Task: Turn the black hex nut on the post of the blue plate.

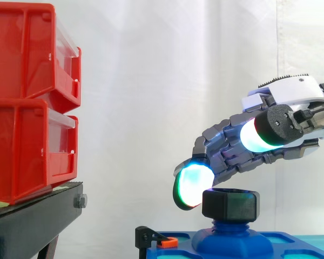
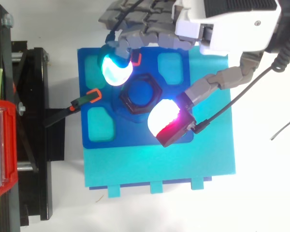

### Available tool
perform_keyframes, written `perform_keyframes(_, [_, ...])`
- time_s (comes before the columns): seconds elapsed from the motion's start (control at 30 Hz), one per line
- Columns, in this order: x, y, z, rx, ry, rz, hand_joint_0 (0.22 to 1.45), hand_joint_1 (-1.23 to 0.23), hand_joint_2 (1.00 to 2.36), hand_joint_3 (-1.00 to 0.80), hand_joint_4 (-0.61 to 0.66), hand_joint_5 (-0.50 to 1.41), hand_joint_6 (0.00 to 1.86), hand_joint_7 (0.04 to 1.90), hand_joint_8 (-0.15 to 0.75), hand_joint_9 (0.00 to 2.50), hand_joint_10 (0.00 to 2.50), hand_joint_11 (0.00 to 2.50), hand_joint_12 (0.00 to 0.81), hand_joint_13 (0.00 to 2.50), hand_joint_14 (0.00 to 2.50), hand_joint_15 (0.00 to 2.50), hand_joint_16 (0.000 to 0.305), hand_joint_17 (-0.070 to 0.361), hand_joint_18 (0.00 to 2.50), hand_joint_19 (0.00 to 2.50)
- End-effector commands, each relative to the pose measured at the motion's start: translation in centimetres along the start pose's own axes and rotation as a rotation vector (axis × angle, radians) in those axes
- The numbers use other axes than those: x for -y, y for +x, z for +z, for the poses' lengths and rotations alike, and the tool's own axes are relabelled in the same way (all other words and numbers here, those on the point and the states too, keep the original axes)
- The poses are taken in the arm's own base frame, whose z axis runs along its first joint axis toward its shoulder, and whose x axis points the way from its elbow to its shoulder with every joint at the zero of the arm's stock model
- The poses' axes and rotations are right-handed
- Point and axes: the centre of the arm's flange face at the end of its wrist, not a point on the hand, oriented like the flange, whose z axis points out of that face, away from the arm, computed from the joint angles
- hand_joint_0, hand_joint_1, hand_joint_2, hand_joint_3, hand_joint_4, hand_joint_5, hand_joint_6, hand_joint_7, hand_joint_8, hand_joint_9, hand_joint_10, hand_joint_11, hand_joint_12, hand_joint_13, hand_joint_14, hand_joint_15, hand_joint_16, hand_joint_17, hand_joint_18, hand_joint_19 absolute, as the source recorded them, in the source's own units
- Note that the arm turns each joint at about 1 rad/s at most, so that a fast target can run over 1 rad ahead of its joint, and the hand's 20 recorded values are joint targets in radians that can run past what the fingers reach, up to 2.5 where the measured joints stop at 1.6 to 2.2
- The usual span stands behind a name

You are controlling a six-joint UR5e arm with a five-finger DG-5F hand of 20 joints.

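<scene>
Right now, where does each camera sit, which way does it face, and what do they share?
Side view: beside the work, level, facing the nut on the plate; hand enters from the right.
Top view: overhead, looking down on the plate; hand enters from the top edge.
Shared: nut, plate, hand, red bins.

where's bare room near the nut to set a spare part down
Free: the teal sheet strip below the blue plate in the top view, down to the sheet's notched edge. Crowded: around the nut, flanked by the hand's pads, and the plate's clamp side.
</scene>
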Motion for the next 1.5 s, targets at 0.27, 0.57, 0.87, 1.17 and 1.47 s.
perform_keyframes(0.27, [-0.4,0.0,-0.2,-0.018,-0.012,-0.011,0.45,-0.48,1.0,-0.5,0.46,-0.24,0.5,1.01,0.424,0.18,0.0,0.0,0.519,0.17,0.0,0.32,0.062,0.139,0.0,0.22])
perform_keyframes(0.57, [-1.0,-0.8,-0.3,-0.031,-0.004,-0.016,0.46,-0.49,1.0,-0.5,0.47,-0.24,0.5,1.02,0.425,0.18,0.0,0.01,0.524,0.18,0.0,0.33,0.062,0.139,0.0,0.23])
perform_keyframes(0.87, [-1.4,-1.0,-0.7,-0.079,0.028,-0.069,0.46,-0.48,1.0,-0.5,0.46,-0.24,0.5,1.02,0.426,0.18,0.0,0.01,0.522,0.18,0.0,0.33,0.062,0.14,0.0,0.24])
perform_keyframes(1.17, [-1.8,-1.3,-0.8,-0.079,0.026,-0.076,0.46,-0.48,1.0,-0.5,0.46,-0.24,0.5,1.02,0.429,0.18,0.0,0.01,0.522,0.18,0.01,0.33,0.062,0.14,0.0,0.24])
perform_keyframes(1.47, [-1.8,-1.3,-1.0,-0.093,0.036,-0.075,0.46,-0.48,1.0,-0.5,0.46,-0.24,0.5,1.02,0.43,0.19,0.0,0.01,0.524,0.19,0.0,0.34,0.062,0.14,0.0,0.24])
